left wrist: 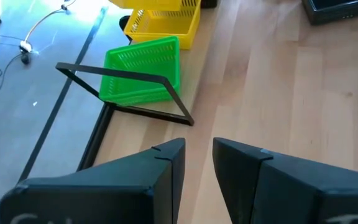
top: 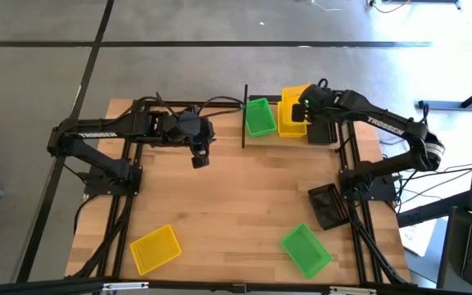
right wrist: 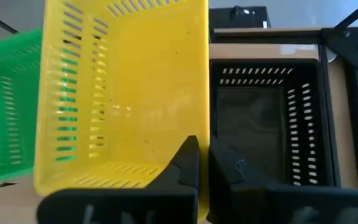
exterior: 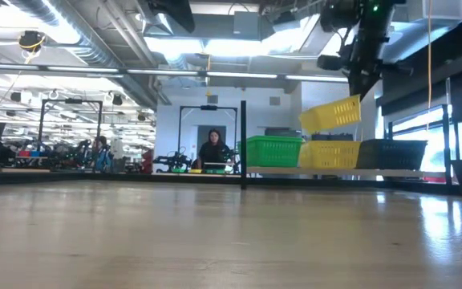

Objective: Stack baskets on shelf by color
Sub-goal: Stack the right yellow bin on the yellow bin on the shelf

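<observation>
On the left, the left tool (top: 200, 158) is hanging over the middle of the desk (top: 236, 205), holding nothing, its two fingers (left wrist: 166, 168) a little apart. Down at the near left corner a yellow basket (top: 155, 248) is lying on the desk.

Going right, the shelf (exterior: 327, 171) is standing along the far edge. A green basket (top: 260, 117) is sitting at its left end, just past a thin black post (top: 244, 115). Next to it a yellow basket (exterior: 330, 154) is sitting in the middle spot, and a black basket (exterior: 391, 153) is sitting at the right end.

The right tool (right wrist: 202, 163) is up over the middle spot, its fingers pinching the rim of another yellow basket (exterior: 330, 115). That basket is tipping in the air just above the yellow one on the shelf, not yet resting on it.

Nearer the front, a green basket (top: 306, 249) is lying on the desk, and a black basket (top: 329, 205) is lying by the right arm's base.
</observation>
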Controlling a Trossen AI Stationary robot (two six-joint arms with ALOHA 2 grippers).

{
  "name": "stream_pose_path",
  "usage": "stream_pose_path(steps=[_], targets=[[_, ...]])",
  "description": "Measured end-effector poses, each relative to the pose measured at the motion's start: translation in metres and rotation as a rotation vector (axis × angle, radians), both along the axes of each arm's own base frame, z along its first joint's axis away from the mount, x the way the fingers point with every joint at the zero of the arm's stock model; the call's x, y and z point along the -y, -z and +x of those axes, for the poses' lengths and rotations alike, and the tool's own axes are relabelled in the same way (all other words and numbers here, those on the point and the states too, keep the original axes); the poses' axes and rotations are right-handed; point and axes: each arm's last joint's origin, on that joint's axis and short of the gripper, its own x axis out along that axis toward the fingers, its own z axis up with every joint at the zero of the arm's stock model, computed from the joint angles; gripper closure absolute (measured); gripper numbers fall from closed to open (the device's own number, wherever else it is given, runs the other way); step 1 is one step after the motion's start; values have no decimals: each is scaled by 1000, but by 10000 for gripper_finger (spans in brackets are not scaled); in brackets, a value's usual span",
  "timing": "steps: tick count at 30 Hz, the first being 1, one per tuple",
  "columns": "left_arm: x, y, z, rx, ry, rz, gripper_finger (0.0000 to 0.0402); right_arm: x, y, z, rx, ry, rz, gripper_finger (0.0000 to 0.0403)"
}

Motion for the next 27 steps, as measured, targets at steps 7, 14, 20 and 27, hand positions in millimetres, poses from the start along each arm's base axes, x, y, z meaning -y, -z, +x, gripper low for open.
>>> stream_pose_path(steps=[7,14,20,27], targets=[[0,0,0,0,1,2,327,11,14,9,-22,-22,81,403],[0,0,0,0,-4,7,327,19,29,17,-89,-48,110,403],[0,0,-1,-4,0,15,327,21,31,20,-109,-98,102,379],[-1,-1,-1,-11,7,26,327,24,30,23,-53,-96,103,341]])
